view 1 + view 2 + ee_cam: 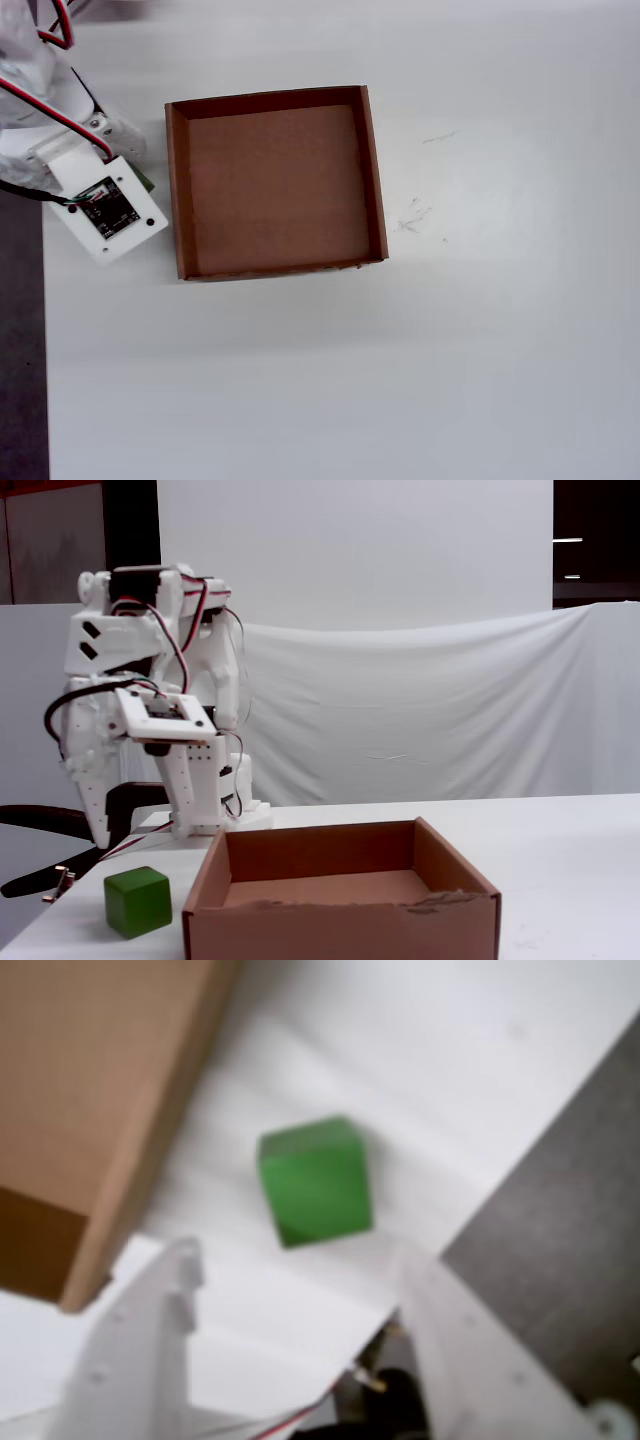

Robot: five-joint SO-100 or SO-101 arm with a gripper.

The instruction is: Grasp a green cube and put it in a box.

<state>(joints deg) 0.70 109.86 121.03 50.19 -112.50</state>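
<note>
Gripper (290, 1290): jaws apart, above green cube (315, 1180), empty.
Risk: cube just beside box (150, 1110) wall; finger may snag cardboard.

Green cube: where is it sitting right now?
The green cube rests on the white table just left of the box in the fixed view, outside it, below the open gripper.

box (340, 915) wall stands just beside green cube (138, 901).
</note>
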